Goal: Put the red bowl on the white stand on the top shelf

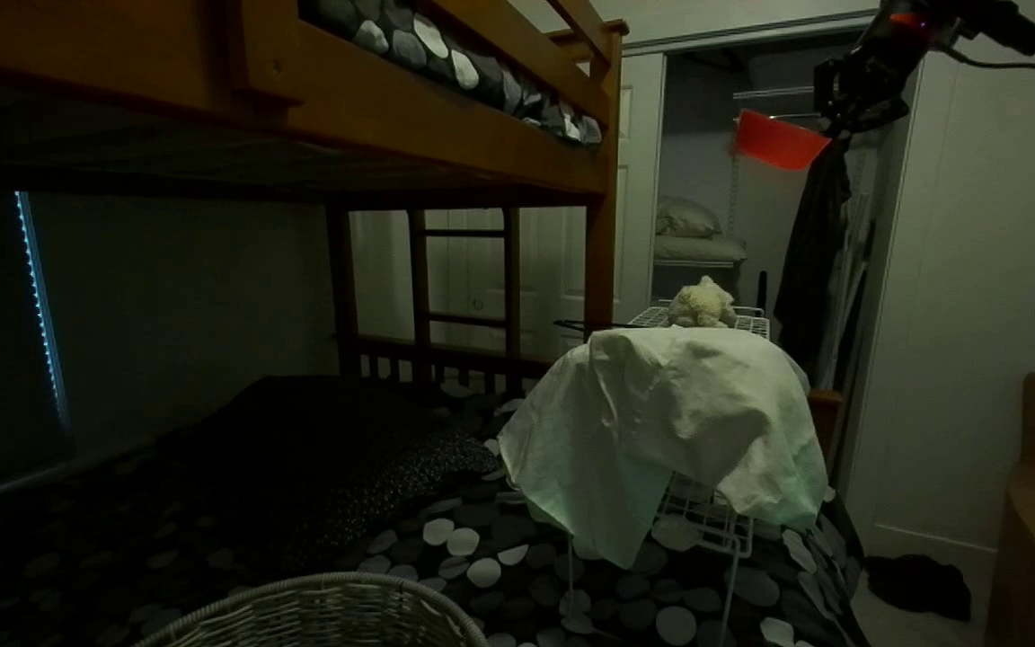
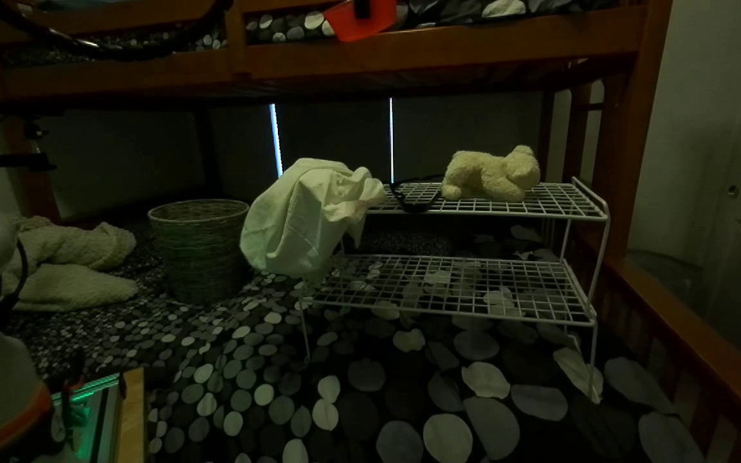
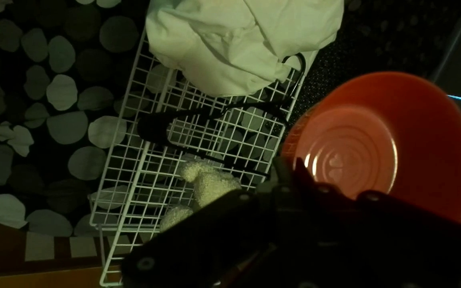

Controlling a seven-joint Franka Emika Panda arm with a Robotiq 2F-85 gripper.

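Observation:
The red bowl (image 1: pixel 780 142) hangs in the air, high above the stand; it also shows at the top edge in an exterior view (image 2: pixel 365 24). In the wrist view the bowl (image 3: pixel 346 148) is seen from inside, right of centre. My gripper (image 1: pixel 839 128) is shut on the bowl's rim; its dark fingertips show in the wrist view (image 3: pixel 289 165). The white stand (image 2: pixel 557 206) is a two-tier wire rack on the bed. In the wrist view its top shelf (image 3: pixel 139 176) lies below and left of the bowl.
White cloth (image 2: pixel 300 218) drapes over one end of the stand. A cream plush toy (image 2: pixel 489 173) and a black hanger (image 3: pixel 154 126) lie on its top shelf. The bunk bed's wooden rail (image 2: pixel 473 48) is near the bowl's height. A wicker basket (image 2: pixel 198 251) stands on the bed.

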